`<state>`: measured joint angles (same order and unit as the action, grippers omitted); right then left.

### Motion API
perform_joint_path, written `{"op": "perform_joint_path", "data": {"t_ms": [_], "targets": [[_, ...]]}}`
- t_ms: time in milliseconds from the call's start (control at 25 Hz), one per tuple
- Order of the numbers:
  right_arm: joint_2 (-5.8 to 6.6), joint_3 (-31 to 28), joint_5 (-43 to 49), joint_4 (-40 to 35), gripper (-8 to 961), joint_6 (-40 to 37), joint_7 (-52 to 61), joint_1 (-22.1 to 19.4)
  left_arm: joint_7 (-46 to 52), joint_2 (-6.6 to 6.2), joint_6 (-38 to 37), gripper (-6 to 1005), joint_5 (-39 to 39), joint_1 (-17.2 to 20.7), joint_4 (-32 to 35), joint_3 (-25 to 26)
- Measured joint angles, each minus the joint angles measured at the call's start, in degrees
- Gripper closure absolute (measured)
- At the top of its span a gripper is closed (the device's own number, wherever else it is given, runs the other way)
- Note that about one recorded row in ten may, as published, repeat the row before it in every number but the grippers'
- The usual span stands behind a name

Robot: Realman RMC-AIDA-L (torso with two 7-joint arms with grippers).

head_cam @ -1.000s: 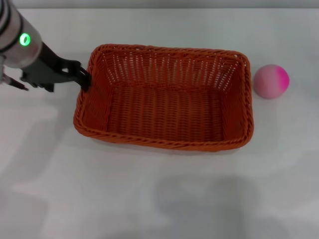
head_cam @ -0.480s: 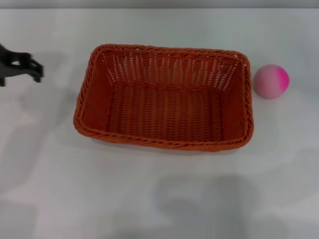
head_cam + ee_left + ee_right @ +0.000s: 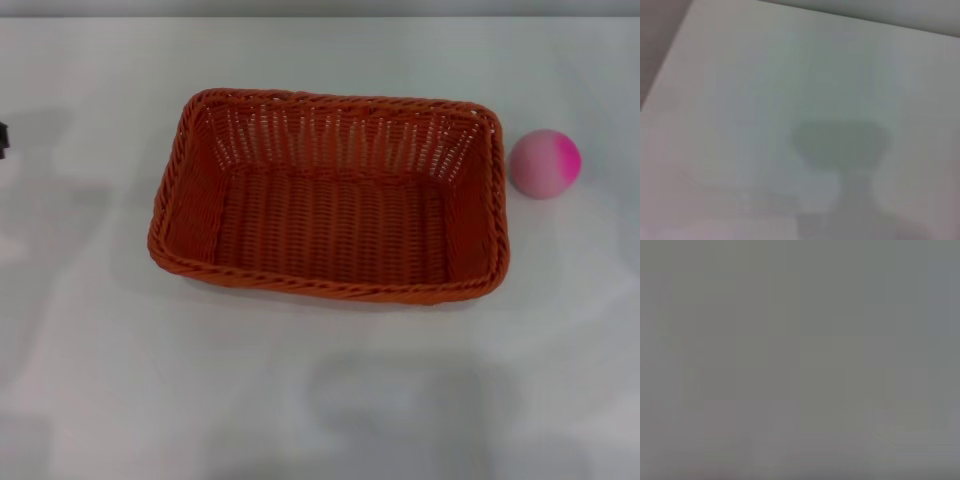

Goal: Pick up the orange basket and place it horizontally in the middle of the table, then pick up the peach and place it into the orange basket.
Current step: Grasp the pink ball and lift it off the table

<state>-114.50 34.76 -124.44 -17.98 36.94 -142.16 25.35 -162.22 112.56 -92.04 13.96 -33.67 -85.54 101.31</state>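
Note:
The orange basket (image 3: 330, 225) lies lengthwise across the middle of the white table (image 3: 300, 400), upright and empty. The peach (image 3: 544, 162) rests on the table just right of the basket's far right corner, apart from the rim. Only a dark sliver of my left gripper (image 3: 2, 139) shows at the left edge of the head view, well away from the basket. The left wrist view holds bare table (image 3: 740, 100) with a shadow on it. My right gripper is out of view, and its wrist view is a flat grey.
The table's far edge (image 3: 320, 14) runs along the top of the head view. In the left wrist view, a table edge (image 3: 670, 55) shows at one corner.
My left gripper was at the basket's left rim a second ago. It has drawn back to the left, almost out of the head view. Basket and peach have not moved.

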Motion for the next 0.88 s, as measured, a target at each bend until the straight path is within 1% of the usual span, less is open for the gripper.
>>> {"op": "perform_joint_path", "data": {"t_ms": [160,240,320,360,440,520,680,760,880], "targets": [[0.43,6.5,-0.01,-2.82,101,2.95,4.97,-3.12,-0.02,-0.56,1.33,259,-0.59,0.36,1.41,0.67],[1.07,9.75,0.0,-4.22,101,4.85,8.07,-4.93,-0.03,-0.87,2.01,260,-1.17,0.43,2.52,1.14],[2.34,13.51,0.25,-5.39,101,7.38,11.43,-6.82,-0.03,-1.14,2.6,260,-1.41,0.45,3.41,1.78],[3.18,15.45,0.8,-5.74,101,8.81,13.43,-7.67,-0.03,-1.25,2.82,259,-1.48,0.47,3.59,1.95],[4.61,17.73,3.47,-6.13,101,11.15,16.83,-8.52,-0.03,-1.47,3.26,259,-1.51,0.51,3.66,2.12],[5.67,18.53,8.52,-6.31,101,13.37,20.44,-8.83,-0.03,-1.62,3.75,259,-1.51,0.57,3.67,2.14],[6.93,18.23,17.94,-6.4,101,16.57,27.0,-8.9,-0.03,-1.96,4.4,259,-1.51,1.07,3.96,2.19],[7.48,18.15,20.53,-6.42,102,18.7,29.04,-8.92,-0.03,-2.28,4.65,259,-1.51,1.38,4.31,2.66],[8.04,18.0,21.53,-6.44,102,22.57,29.94,-9.37,-0.03,-2.57,4.93,259,-1.5,1.9,4.49,2.99]]}}
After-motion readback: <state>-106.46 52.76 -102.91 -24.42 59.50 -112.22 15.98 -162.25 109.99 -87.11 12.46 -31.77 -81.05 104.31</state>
